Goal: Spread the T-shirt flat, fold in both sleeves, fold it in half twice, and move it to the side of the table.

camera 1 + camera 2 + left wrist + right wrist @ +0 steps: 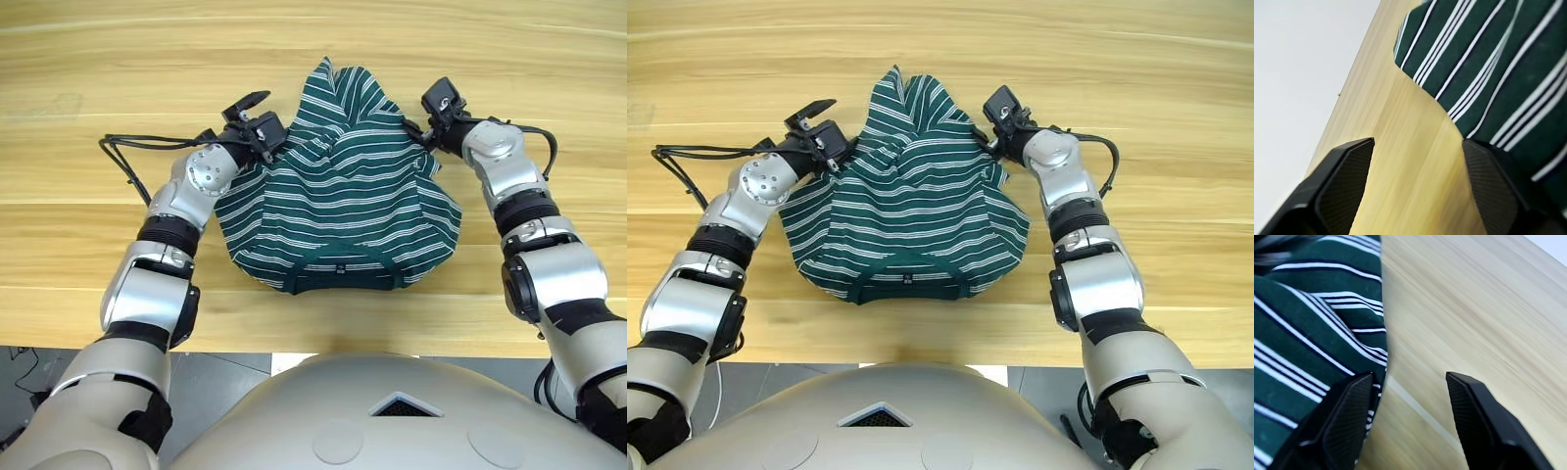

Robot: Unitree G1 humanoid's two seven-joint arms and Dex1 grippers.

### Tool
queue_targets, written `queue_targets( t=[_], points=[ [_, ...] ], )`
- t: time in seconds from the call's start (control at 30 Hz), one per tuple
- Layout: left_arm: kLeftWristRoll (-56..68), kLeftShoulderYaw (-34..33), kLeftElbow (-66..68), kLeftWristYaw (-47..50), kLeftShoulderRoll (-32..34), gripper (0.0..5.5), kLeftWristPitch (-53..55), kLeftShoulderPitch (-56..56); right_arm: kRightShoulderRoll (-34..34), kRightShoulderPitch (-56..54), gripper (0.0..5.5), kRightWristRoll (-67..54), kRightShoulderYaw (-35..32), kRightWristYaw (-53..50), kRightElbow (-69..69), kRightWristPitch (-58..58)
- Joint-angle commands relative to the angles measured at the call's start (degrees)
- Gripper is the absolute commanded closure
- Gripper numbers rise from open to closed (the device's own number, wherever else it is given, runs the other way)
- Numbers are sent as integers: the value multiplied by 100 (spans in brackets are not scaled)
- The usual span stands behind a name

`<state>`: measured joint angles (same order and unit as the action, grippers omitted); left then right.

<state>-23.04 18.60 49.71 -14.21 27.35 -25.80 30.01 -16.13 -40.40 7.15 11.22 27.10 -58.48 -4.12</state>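
Nearest the head camera, the collar (342, 266) of the green, white-striped T-shirt (343, 196) lies at the shirt's 6 o'clock, close to the near edge of the wooden table (88, 69). The shirt sits in the middle of the table, crumpled rather than flat, with its cloth bunched up into a peak at 12 o'clock. Far out at 9 o'clock from the shirt, a black cable (120, 149) loops over the wood beside the left arm. The left gripper (1418, 144) is at the shirt's 10 o'clock. Its fingers stand apart with bare wood between them, and one finger (1488, 191) is right against the striped edge, clamping nothing. At 2 o'clock, the right gripper (1410, 377) is likewise spread wide. One of its fingers (1347, 421) lies at the shirt's hem and the other is over bare table, with no cloth pinched between them.
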Motion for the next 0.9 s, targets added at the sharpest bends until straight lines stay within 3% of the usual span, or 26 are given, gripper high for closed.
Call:
queue_targets(
  t=[0.03, 0.17, 0.47, 0.7, 0.9],
  points=[
    [46, -255, -367, -95, 617, 216, 31, -458, -343, 192, 276, -25, -228, -15, -8, 35],
    [163, -429, -752, -144, 811, 216, 85, -865, -391, 279, 276, -82, -374, 4, 175, 60],
    [143, -464, -1015, -34, 580, 216, 198, -1145, -278, 461, 276, -121, -514, 61, 274, 66],
    [599, -1425, -1287, 850, 584, 216, 263, -264, -220, 483, 276, -172, -578, 88, 351, 75],
    [430, -922, -1169, 195, 186, 216, 453, 288, -174, 472, 276, -141, -561, 77, 336, 74]
  ],
)
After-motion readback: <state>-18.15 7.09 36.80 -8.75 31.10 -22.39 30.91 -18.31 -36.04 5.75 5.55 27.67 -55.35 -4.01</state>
